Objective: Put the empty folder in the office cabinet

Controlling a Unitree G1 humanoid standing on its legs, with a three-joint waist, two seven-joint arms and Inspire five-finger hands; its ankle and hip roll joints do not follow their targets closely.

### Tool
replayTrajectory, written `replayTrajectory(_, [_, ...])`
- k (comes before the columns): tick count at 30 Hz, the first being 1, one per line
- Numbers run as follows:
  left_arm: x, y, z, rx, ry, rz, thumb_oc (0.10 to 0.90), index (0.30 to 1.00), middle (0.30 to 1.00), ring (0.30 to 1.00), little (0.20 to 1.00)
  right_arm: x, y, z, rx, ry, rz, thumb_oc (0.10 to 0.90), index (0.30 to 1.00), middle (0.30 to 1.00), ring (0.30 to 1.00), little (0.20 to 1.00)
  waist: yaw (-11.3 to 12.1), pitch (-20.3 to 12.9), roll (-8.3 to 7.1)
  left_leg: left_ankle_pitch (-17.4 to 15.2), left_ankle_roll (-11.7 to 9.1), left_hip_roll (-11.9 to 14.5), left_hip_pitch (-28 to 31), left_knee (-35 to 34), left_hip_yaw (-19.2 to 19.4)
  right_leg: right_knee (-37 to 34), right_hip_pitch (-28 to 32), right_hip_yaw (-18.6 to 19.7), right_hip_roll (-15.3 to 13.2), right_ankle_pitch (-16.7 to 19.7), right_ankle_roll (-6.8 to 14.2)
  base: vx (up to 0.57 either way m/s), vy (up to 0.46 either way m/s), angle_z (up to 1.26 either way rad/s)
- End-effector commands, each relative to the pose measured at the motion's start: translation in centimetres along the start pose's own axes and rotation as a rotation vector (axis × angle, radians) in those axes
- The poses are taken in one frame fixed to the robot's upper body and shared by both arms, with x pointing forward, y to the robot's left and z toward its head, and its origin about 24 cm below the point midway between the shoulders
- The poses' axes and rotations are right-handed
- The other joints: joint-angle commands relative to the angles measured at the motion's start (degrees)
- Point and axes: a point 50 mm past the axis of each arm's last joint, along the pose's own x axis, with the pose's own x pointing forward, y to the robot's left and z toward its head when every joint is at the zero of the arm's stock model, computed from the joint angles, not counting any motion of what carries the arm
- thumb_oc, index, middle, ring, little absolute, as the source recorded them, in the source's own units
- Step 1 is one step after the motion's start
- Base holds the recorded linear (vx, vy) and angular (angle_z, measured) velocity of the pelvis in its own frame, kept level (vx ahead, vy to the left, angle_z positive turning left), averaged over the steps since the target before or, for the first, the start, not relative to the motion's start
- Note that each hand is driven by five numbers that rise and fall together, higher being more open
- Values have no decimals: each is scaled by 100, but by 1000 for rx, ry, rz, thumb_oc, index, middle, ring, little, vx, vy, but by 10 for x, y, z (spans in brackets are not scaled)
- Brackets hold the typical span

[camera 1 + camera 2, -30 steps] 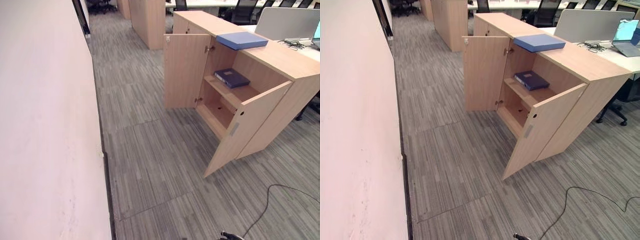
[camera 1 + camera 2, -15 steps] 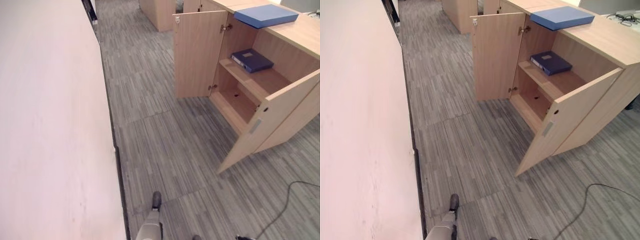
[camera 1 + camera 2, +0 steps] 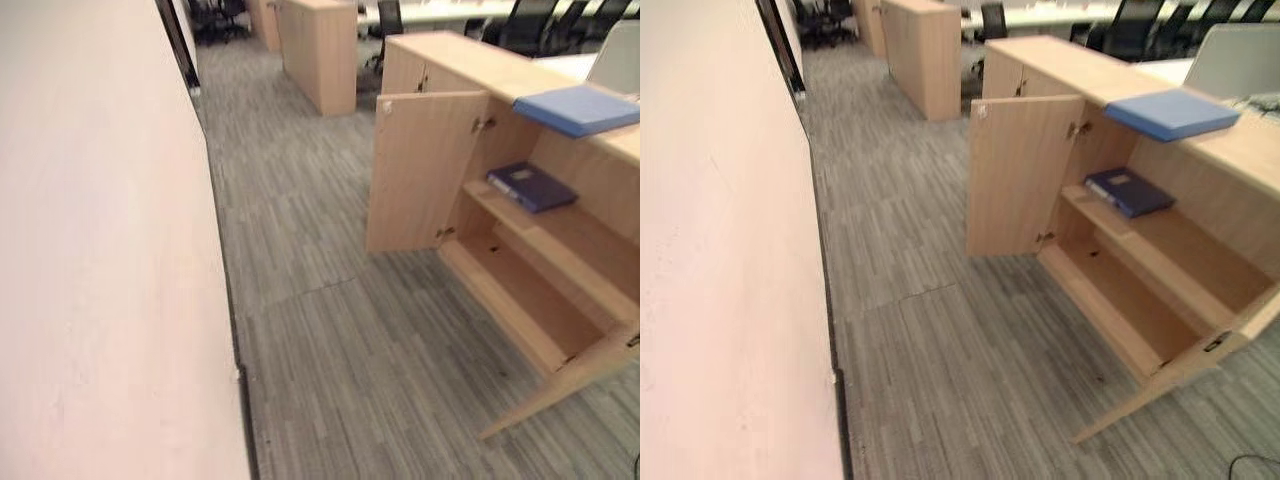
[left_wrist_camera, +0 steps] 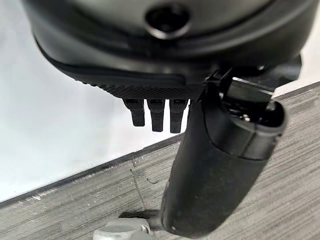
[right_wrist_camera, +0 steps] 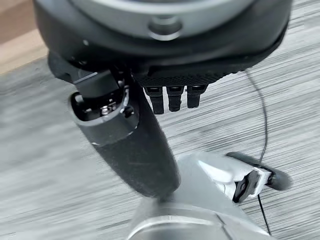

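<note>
A light blue folder (image 3: 585,108) lies flat on top of the wooden office cabinet (image 3: 465,58) at the right. Both cabinet doors stand open: the left door (image 3: 425,170) swings out toward me, and the right door's edge (image 3: 560,385) shows low at the right. A dark blue folder (image 3: 1128,190) lies on the cabinet's upper shelf; the lower shelf is bare. My left hand (image 4: 150,45) hangs over the carpet by the wall's foot, fingers straight and holding nothing. My right hand (image 5: 165,45) hangs over the carpet, open and holding nothing too.
A pale wall (image 3: 100,250) runs along the whole left side. Grey striped carpet (image 3: 330,330) lies between the wall and the cabinet. Another wooden cabinet (image 3: 318,50) stands further back, with office chairs (image 3: 530,25) and desks behind the near cabinet.
The camera has swung: the cabinet now sits closer and further right, and more of the far room shows. The folders and doors have not moved.
</note>
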Motion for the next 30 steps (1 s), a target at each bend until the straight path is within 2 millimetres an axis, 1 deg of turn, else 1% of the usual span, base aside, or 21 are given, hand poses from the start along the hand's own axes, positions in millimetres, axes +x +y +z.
replayTrajectory(1, [-1,16,-13,-13,25,55,800,900,900,900,900,-1,62,43,37,-149,192,800,900,900,900,900,-243,425,-540,-295,-446,-541,-105,-82,-567,-2677,147,-142,92,1843,364,339,-141,18])
replayTrajectory(2, [-1,15,-12,-2,19,51,800,900,900,900,900,-1,63,51,18,-175,201,800,900,900,900,900,-329,448,-638,-398,-477,-633,16,-82,-663,-3238,-75,-72,185,2069,487,358,-128,41])
replayTrajectory(4, [-1,16,-14,-1,27,51,800,900,900,900,900,-2,64,58,2,-204,210,800,900,900,900,900,-445,508,-695,-619,-544,-656,277,-82,-842,-4093,-210,24,332,2418,638,403,-119,37])
replayTrajectory(6, [-2,19,-18,-14,38,58,800,900,900,900,900,-3,63,62,1,-220,212,800,900,900,900,900,-448,449,-775,-822,-583,-702,444,-82,-1028,-4550,-93,-74,304,2506,679,422,-161,48])
replayTrajectory(8, [-3,17,-29,-28,72,57,800,900,900,900,900,-3,62,59,19,-212,208,800,900,900,900,900,-424,333,-772,-941,-584,-608,505,-82,-1064,-4502,40,-180,304,2555,573,439,-210,68])
replayTrajectory(9, [-3,14,-30,-40,77,51,800,900,900,900,900,-2,57,52,72,-195,187,800,900,900,900,900,-453,244,-715,-1034,-607,-422,605,-82,-1087,-4226,46,-222,343,2489,497,416,-200,40])
replayTrajectory(10, [-3,13,-30,-40,77,51,800,900,900,900,900,-2,57,52,72,-195,187,800,900,900,900,900,-455,243,-707,-1040,-609,-415,608,-82,-1089,-4215,45,-226,348,2479,496,407,-196,35])
replayTrajectory(11, [-3,12,-30,-46,80,50,800,900,900,900,900,-1,54,46,92,-175,179,800,900,900,900,900,-490,193,-669,-1081,-662,-282,671,-82,-1084,-4070,22,-244,385,2394,465,308,-147,44])
replayTrajectory(13, [-2,10,-27,-52,73,46,800,900,900,900,900,0,50,35,102,-130,163,800,900,900,900,900,-503,146,-631,-1088,-769,-79,746,-82,-1044,-3934,109,-313,428,2191,389,397,-186,39])
replayTrajectory(16, [-1,9,-11,-30,25,39,800,900,900,900,900,1,40,13,111,-45,130,800,900,900,900,900,-527,124,-608,-925,-974,192,784,93,-1007,-3822,315,-357,574,1856,261,376,-212,20])
replayTrajectory(17, [0,10,1,-23,-16,43,800,900,900,900,900,0,34,-3,121,12,105,800,900,900,900,900,-569,78,-664,-769,-1108,307,660,553,-918,-3816,481,-350,643,1689,175,350,-205,46])
replayTrajectory(19, [1,13,9,-24,-31,46,800,900,900,900,900,0,32,-6,122,25,101,800,900,900,900,900,-574,69,-668,-750,-1127,341,589,776,-795,-3811,573,-334,671,1593,147,216,-112,24])
replayTrajectory(20, [0,17,13,-55,-82,46,800,900,900,900,900,0,25,-10,142,41,76,800,900,900,900,900,-532,131,-683,-578,-1175,296,345,1348,-750,-3826,685,-317,670,1549,103,160,-130,8])
replayTrajectory(22, [-1,19,0,-49,-79,41,800,900,900,900,900,-1,16,-15,161,53,45,800,900,900,900,900,-396,316,-771,-207,-1229,181,-190,2541,-661,-3845,922,-318,647,1440,29,100,-155,2])
replayTrajectory(23, [-2,20,-1,-55,-86,42,800,900,900,900,900,-1,13,-17,165,58,36,800,900,900,900,900,-329,418,-812,-42,-1205,133,-427,3009,-577,-3858,1050,-294,647,1369,-23,116,-178,4])
replayTrajectory(24, [-2,18,-4,-91,-96,38,800,900,900,900,900,-2,8,-20,190,68,15,800,900,900,900,900,-219,567,-886,39,-1110,75,-943,3576,-368,-3862,1251,-171,617,1257,-89,87,-128,5])
replayTrajectory(25, [-2,18,-4,-91,-96,38,800,900,900,900,900,-2,8,-20,190,68,15,800,900,900,900,900,-209,573,-873,17,-1110,89,-947,3606,-361,-3857,1254,-165,631,1254,-89,98,-94,1])
replayTrajectory(27, [-3,17,-8,-111,-90,35,800,900,900,900,900,-2,7,-22,201,75,13,800,900,900,900,900,-115,645,-954,-237,-947,-33,-1482,3586,-195,-3882,1397,-59,557,1187,-96,137,-21,-25])
replayTrajectory(28, [-3,17,-12,-120,-79,33,800,900,900,900,900,-2,5,-24,195,83,11,800,900,900,900,900,-2,689,-993,-518,-840,-83,-1861,3015,-143,-3923,1534,27,536,1106,-57,161,4,-26])
replayTrajectory(29, [-3,17,-12,-120,-79,33,800,900,900,900,900,-2,5,-24,195,84,11,800,900,900,900,900,8,704,-993,-529,-838,-81,-1836,3012,-134,-3922,1554,36,535,1098,-55,188,40,-12])
replayTrajectory(30, [-3,17,-15,-126,-69,36,800,900,900,900,900,-2,4,-26,187,91,7,800,900,900,900,900,82,746,-1004,-484,-865,-49,-1980,2520,-190,-3984,1691,86,545,1057,-23,151,40,-41])
